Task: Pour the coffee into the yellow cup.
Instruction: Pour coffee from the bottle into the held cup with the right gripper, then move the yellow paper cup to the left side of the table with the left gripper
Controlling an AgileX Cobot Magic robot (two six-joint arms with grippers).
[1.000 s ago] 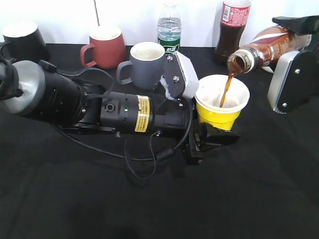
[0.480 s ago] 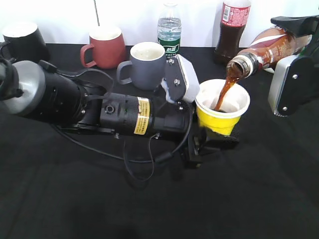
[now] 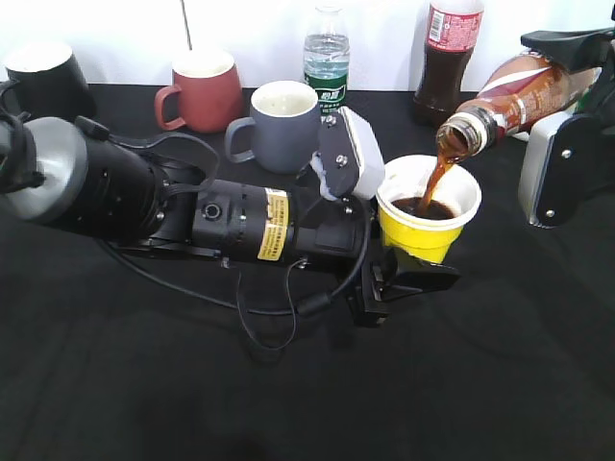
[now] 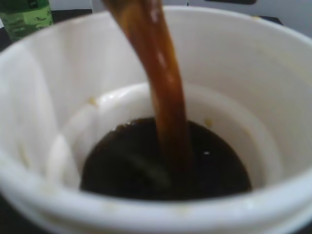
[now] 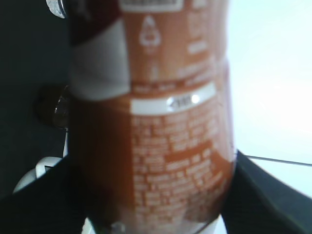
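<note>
The yellow cup is held up over the table's middle right, gripped at its base by my left gripper, which is shut on it. The left wrist view looks into the cup's white inside, where dark coffee pools at the bottom; the jaws are hidden there. My right gripper is shut on the coffee bottle, held tilted with its mouth above the cup's right rim. A brown stream runs into the cup and also shows in the left wrist view. The bottle's orange label fills the right wrist view.
A grey mug stands just behind my left arm. A red mug, a black mug, a green-labelled water bottle and a red-labelled cola bottle line the back edge. The table is black.
The coffee keeps pouring and the level in the cup has risen. The bottle and the cup have barely moved.
</note>
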